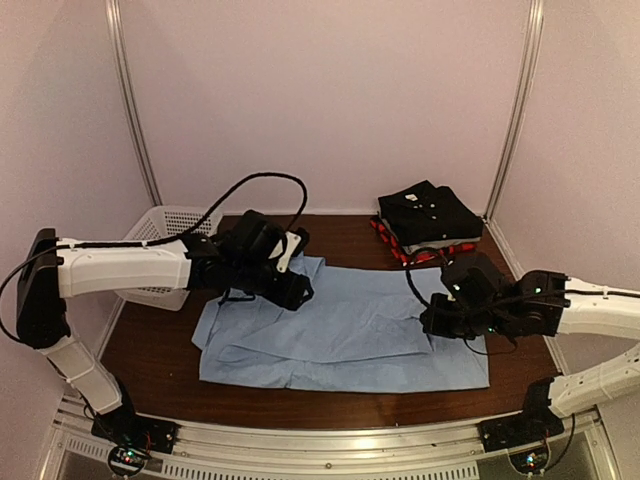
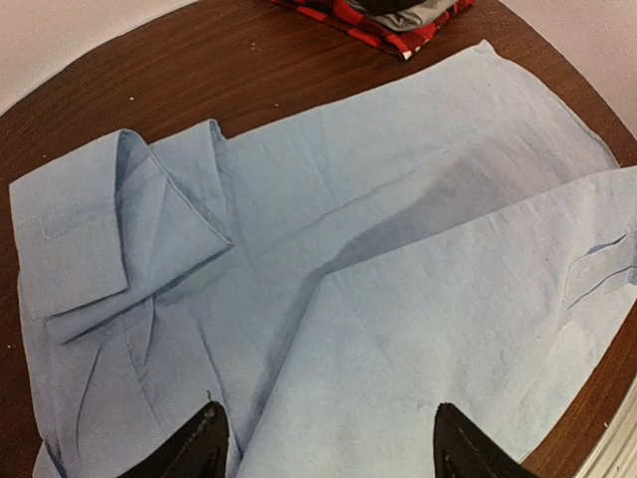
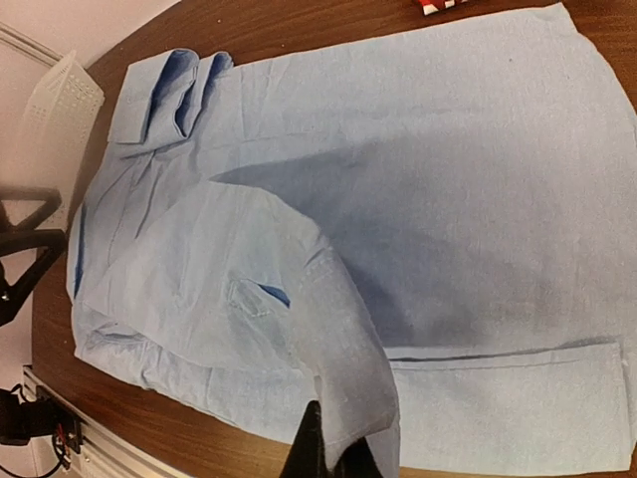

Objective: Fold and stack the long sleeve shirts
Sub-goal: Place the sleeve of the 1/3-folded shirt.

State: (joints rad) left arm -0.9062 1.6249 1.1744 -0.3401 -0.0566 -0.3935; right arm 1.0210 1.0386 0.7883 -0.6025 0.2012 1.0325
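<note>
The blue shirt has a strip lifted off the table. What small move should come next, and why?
Probably the right end effector, shut on a raised sleeve fold of the light blue shirt, should draw it across the body and lay it flat; the left end effector hangs open, holding nothing.

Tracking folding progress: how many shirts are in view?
4: blue shirt spread out in the centre; black shirt, grey shirt and red-plaid shirt stacked far right. More may be hidden in the stack.
</note>
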